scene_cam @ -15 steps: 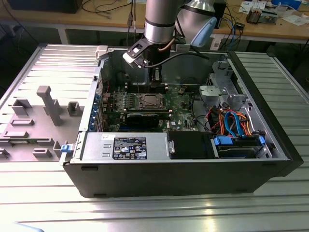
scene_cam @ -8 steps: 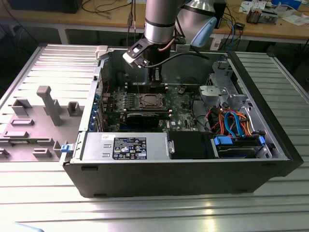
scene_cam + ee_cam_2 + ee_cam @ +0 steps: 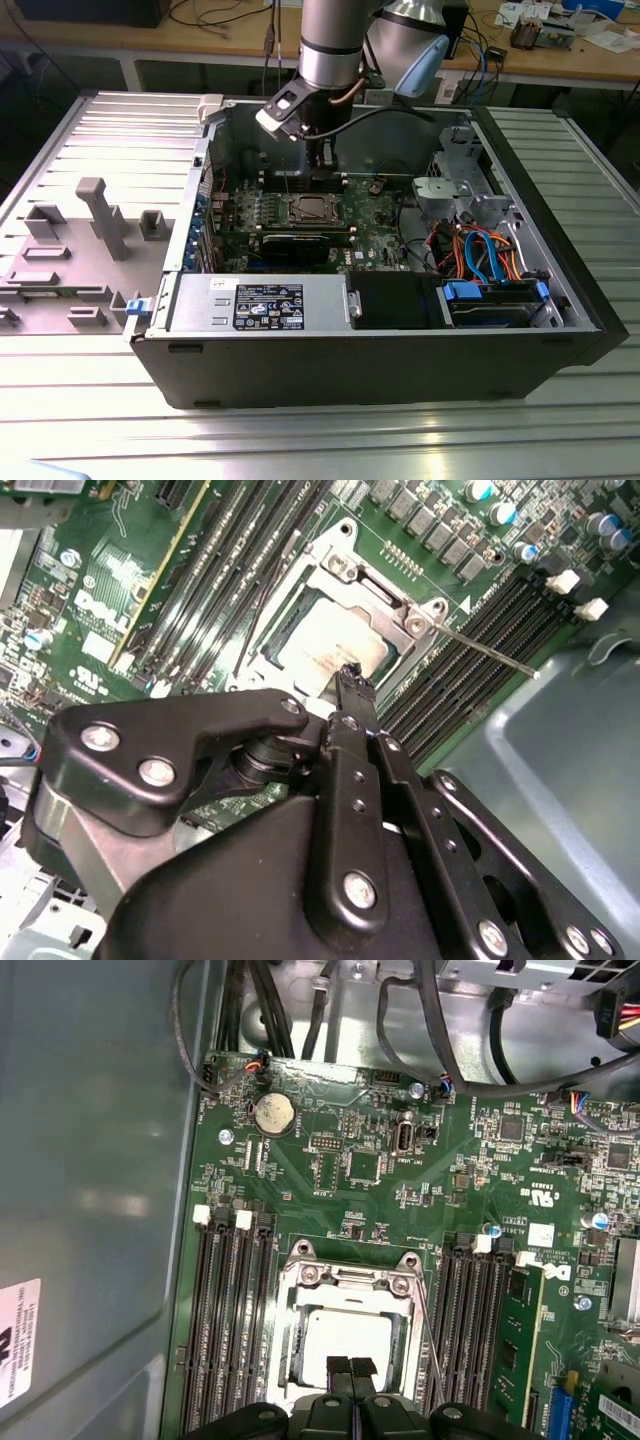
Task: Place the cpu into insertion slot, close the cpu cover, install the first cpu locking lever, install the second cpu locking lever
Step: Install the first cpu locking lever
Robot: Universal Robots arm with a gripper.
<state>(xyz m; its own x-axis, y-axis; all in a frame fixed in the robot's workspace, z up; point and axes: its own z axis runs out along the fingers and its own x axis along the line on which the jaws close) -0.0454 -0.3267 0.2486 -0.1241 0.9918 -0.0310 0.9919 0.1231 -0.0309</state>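
A black open computer case (image 3: pixel 400 380) is laid on its side, so that the green circuit board (image 3: pixel 330 1160) is reached from above. The black gripper (image 3: pixel 351 1372) is held low over the insertion slot (image 3: pixel 350 1278), its fingertips pressed together with nothing between them. The thin silvery cpu cover (image 3: pixel 288 1335) is seen lowered around the dull grey square cpu (image 3: pixel 345 1338), which is seated in the slot. A thin wire lever (image 3: pixel 485 650) is left angled outward, seemingly unlatched.

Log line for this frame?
silver-grey square cpu: seated | silvery metal frame cpu cover: down | thin wire lever: sticking out | gripper: shut, above cover edge
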